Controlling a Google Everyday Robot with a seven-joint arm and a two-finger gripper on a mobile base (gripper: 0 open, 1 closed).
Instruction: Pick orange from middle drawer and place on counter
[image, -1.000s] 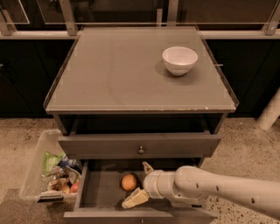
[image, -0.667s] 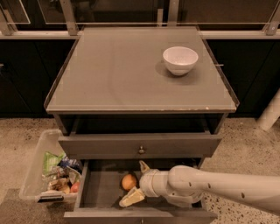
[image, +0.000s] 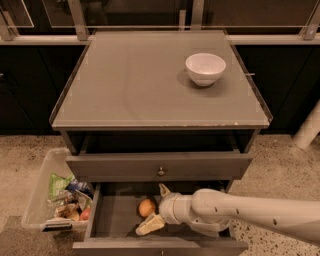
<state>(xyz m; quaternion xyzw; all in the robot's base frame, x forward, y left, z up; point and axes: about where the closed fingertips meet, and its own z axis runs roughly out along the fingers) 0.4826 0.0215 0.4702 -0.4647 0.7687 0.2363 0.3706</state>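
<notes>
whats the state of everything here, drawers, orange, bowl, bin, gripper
middle drawer: pulled open
drawer above it: partly open
orange: resting on the middle drawer's floor, not lifted
gripper: open, down in the middle drawer, fingers spread right by the orange
white bowl: upright on the counter, looks empty
clear bin: beside the cabinet, holding packets

**What the view keeps back**

The white arm (image: 260, 215) runs off the right edge and covers the right side of the middle drawer (image: 112, 215). The pincer (image: 151, 209) sits in that drawer, fingers (image: 150, 225) spread either side of the orange (image: 145, 207) (contact cannot be told). The drawer's front is cropped at the bottom. The packets (image: 62, 186) in the clear bin (image: 41, 187) are unreadable.
</notes>
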